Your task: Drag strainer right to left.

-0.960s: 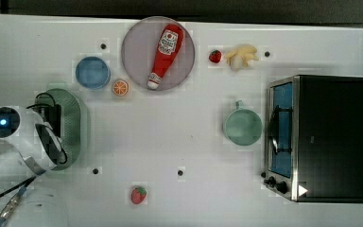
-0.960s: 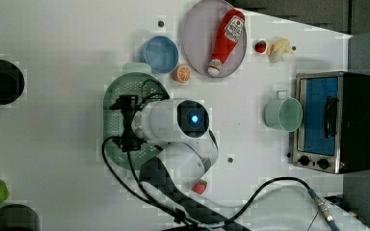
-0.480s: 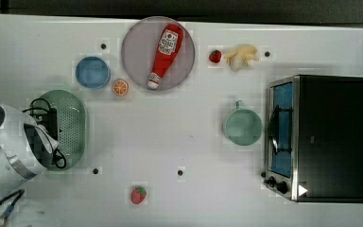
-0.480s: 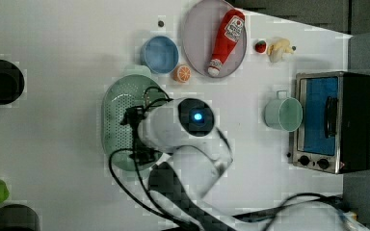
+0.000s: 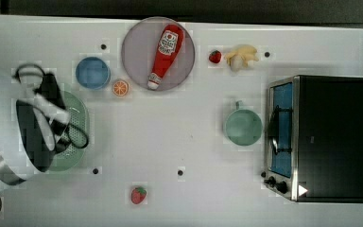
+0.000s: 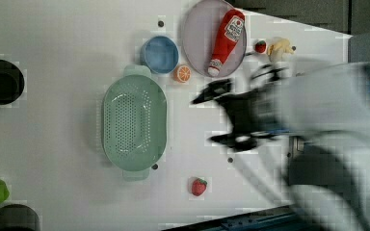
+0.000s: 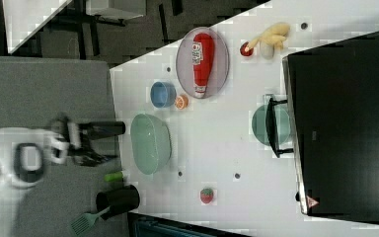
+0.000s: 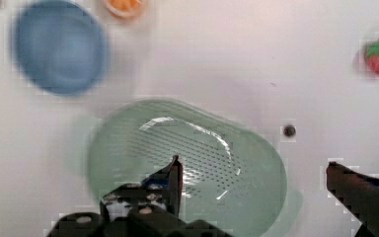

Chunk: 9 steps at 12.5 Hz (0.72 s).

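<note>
The strainer [image 6: 134,122] is a pale mint-green oval with a dotted centre. It lies on the white table toward the left view's left, fully uncovered there. In the top view my arm [image 5: 38,123] hangs over part of the strainer [image 5: 75,137]. My gripper [image 8: 254,180] is open, raised above the strainer [image 8: 187,158] and not touching it, with nothing between its fingers. In the right view the gripper [image 7: 118,143] hovers just off the table edge beside the strainer [image 7: 150,143]. The left view shows the blurred gripper [image 6: 207,120] to the strainer's right.
Close to the strainer sit a blue bowl [image 5: 92,72] and an orange slice [image 5: 120,88]. A grey plate [image 5: 134,52] carries a ketchup bottle [image 5: 165,54]. A mint cup [image 5: 242,126] stands by the toaster oven [image 5: 321,137]. A strawberry [image 5: 138,194] lies near the front edge.
My arm has lifted off the strainer and swung away, blurred with motion. In the left view it swept right and uncovered the strainer. The strainer stays put and the gripper stays open.
</note>
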Each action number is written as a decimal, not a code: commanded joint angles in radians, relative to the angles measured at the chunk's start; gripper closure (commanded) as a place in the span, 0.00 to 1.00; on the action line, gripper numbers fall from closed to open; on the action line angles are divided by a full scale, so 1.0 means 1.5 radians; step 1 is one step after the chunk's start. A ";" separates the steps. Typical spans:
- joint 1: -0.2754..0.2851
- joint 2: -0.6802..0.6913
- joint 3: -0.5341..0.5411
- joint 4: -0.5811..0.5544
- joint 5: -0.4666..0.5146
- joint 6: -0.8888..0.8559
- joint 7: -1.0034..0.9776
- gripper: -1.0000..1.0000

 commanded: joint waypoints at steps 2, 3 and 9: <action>-0.053 -0.159 -0.145 0.015 -0.063 -0.100 -0.292 0.00; -0.059 -0.183 -0.177 0.015 -0.105 -0.128 -0.353 0.00; -0.075 -0.270 -0.301 0.013 -0.175 -0.193 -0.461 0.00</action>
